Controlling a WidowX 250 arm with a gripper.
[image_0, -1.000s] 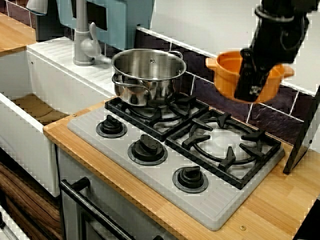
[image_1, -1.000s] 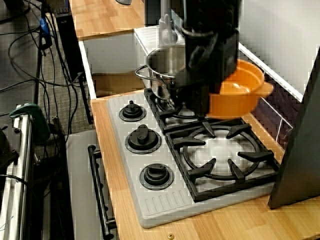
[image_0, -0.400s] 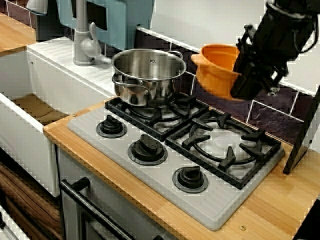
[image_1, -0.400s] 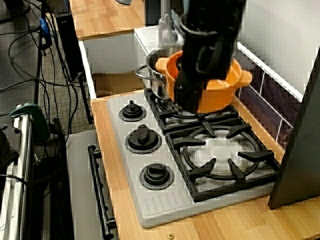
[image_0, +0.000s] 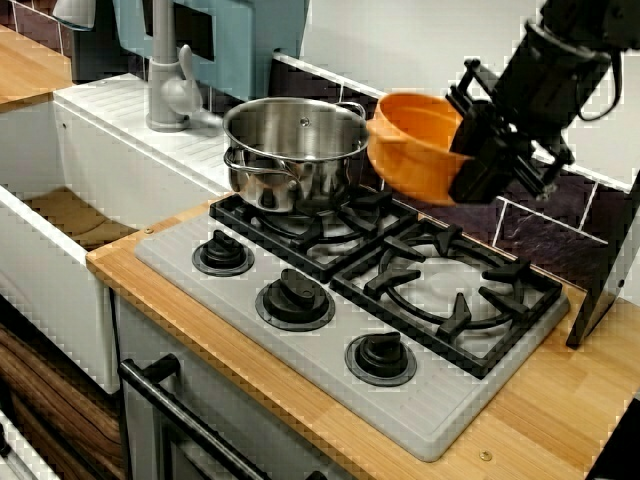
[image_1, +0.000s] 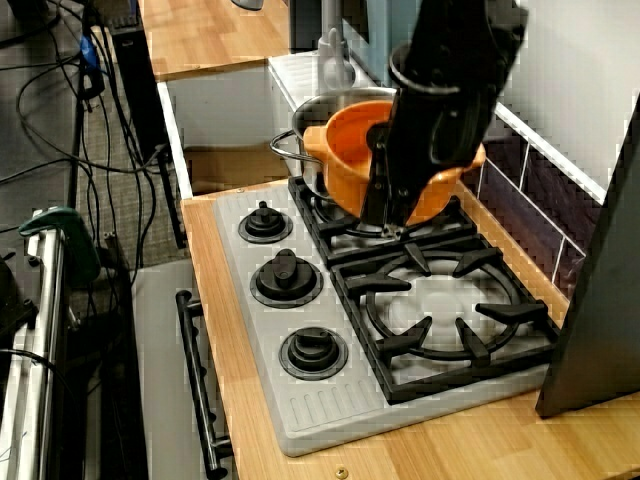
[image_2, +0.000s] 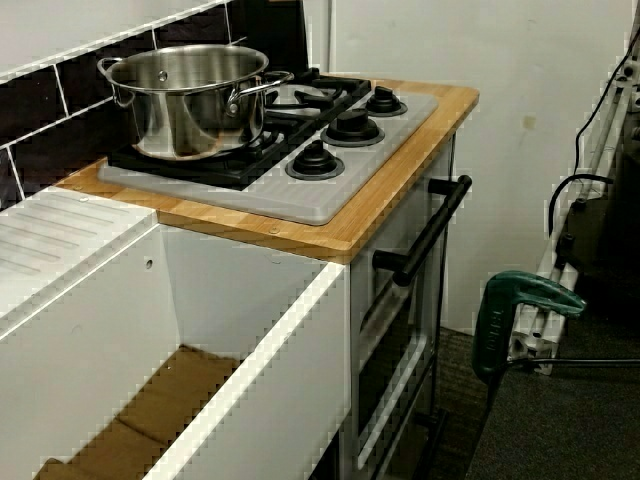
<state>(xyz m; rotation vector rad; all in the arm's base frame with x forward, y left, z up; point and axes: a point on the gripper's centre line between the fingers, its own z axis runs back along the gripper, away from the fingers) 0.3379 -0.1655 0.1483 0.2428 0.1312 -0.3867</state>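
My gripper is shut on the rim of an orange pot and holds it in the air, tilted slightly. In the front view the pot hangs over the stove's back edge, its left side close to a steel pot on the left rear burner. Seen along the counter, the orange pot overlaps the steel pot and my gripper hangs above the gap between the burners. From the sink side only the steel pot shows.
The right burner grate lies bare below. Three knobs line the grey stove top. A black panel leans at the right edge. A grey faucet and a white sink lie to the left, with a tiled wall behind.
The orange pot has travelled left from over the right burner toward the steel pot, and it has turned but stays mostly upright. My arm swung with it.
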